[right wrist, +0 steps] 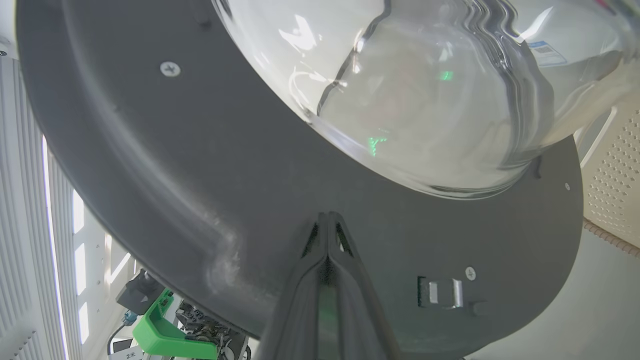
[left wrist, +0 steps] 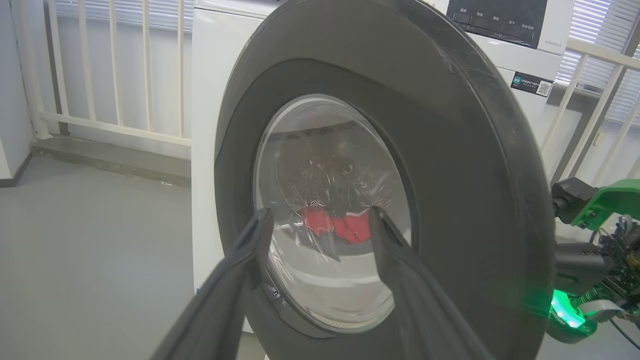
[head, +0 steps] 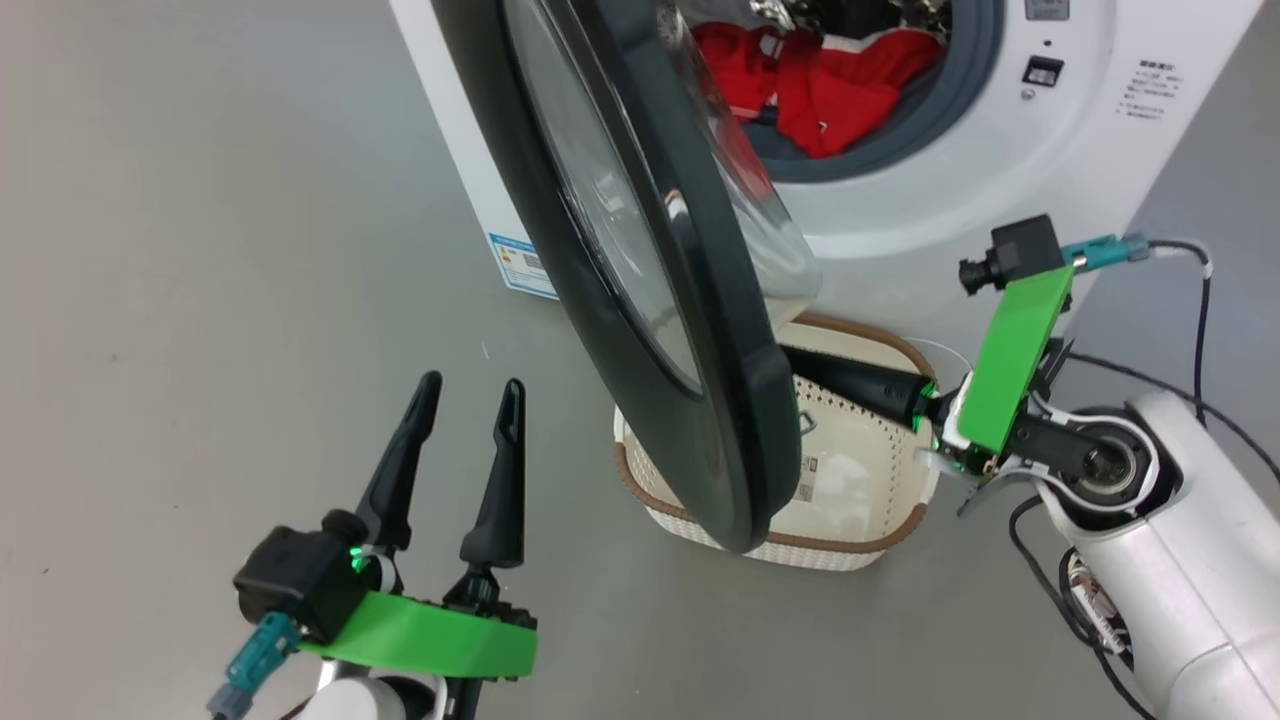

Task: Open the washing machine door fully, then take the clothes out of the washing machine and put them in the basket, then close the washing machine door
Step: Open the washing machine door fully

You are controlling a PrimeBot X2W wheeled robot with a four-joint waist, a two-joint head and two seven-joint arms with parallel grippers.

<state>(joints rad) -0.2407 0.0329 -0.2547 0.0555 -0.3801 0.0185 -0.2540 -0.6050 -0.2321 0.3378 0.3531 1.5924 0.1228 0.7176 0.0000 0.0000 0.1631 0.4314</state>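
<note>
The washing machine door [head: 700,300] stands part-way open, its black rim edge-on and its glass bowl facing the drum. Red clothes [head: 830,90] lie in the drum of the white washing machine [head: 1000,180]. The cream basket [head: 880,440] sits on the floor under the door. My right gripper [head: 800,362] is shut and empty above the basket. Its tips [right wrist: 328,216] are up against the door's [right wrist: 150,150] inner face, below the glass. My left gripper [head: 472,385] stands open on the outer side, apart from the door. In the left wrist view its fingers [left wrist: 320,212] frame the window, with the clothes [left wrist: 345,227] showing through.
Grey floor spreads to the left of the machine. A white railing [left wrist: 115,75] and a low step run behind it. The door's metal latch [right wrist: 442,292] sits near the right fingertips. Cables [head: 1200,330] trail off my right arm beside the machine.
</note>
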